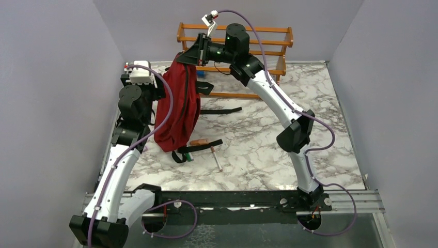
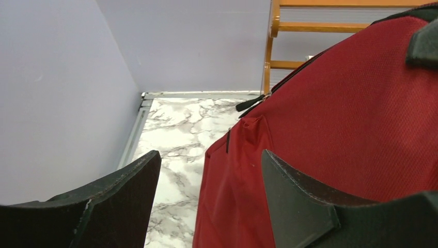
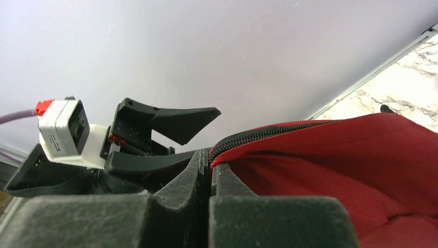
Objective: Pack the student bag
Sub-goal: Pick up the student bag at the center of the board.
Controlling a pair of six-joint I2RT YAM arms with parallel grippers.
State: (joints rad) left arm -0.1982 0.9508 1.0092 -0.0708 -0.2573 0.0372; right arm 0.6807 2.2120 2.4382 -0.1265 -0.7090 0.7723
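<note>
The student bag [image 1: 178, 111] is dark red with a black zipper. It hangs off the table from my right gripper [image 1: 187, 57], its bottom resting on the marble. In the right wrist view that gripper [image 3: 210, 155] is shut on the bag's [image 3: 335, 165] top edge beside the zipper [image 3: 268, 133]. My left gripper [image 1: 159, 87] stands open at the bag's left side. In the left wrist view the bag's [image 2: 335, 119] left edge lies between the spread fingers of that gripper [image 2: 209, 155] without being clamped. The right wrist view also shows the left gripper [image 3: 206, 132] open.
A wooden rack [image 1: 258, 39] stands against the back wall behind the bag. Black straps [image 1: 219, 110] trail on the marble. A brown pencil-like stick [image 1: 199, 141] and a pale pen [image 1: 216, 158] lie just in front of the bag. Grey walls close in left and right.
</note>
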